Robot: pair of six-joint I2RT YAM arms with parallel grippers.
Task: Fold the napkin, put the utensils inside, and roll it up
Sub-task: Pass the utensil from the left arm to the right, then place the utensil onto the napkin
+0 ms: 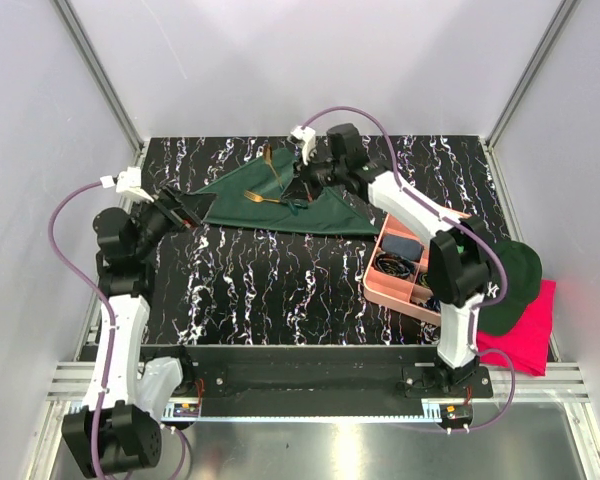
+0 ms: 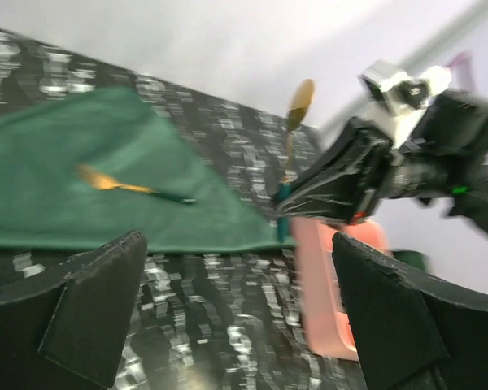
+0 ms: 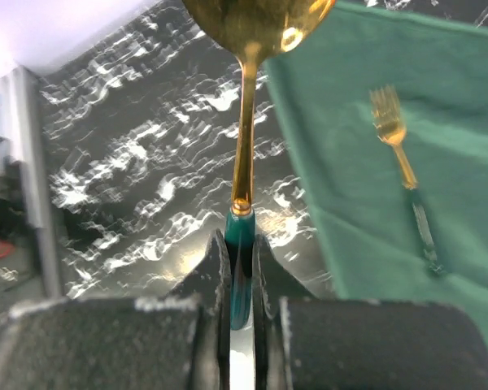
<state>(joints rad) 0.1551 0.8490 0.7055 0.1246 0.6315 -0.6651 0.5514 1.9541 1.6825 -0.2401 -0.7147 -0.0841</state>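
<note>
The left gripper hangs wide open and empty beside the folded dark-green cloth napkin, on which the gold, green-handled fork lies. The right gripper pinches the gold, teal-handled spoon by its handle end over the black marbled table. So narrow a hold may let the spoon pivot and land off the cloth.

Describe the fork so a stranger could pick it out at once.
Start at the black marbled table and find the dark green napkin folded into a triangle. The fork lies flat on that cloth, gold tines, dark handle. Unlike the gold spoon, pinched in the right gripper, nothing holds it.
</note>
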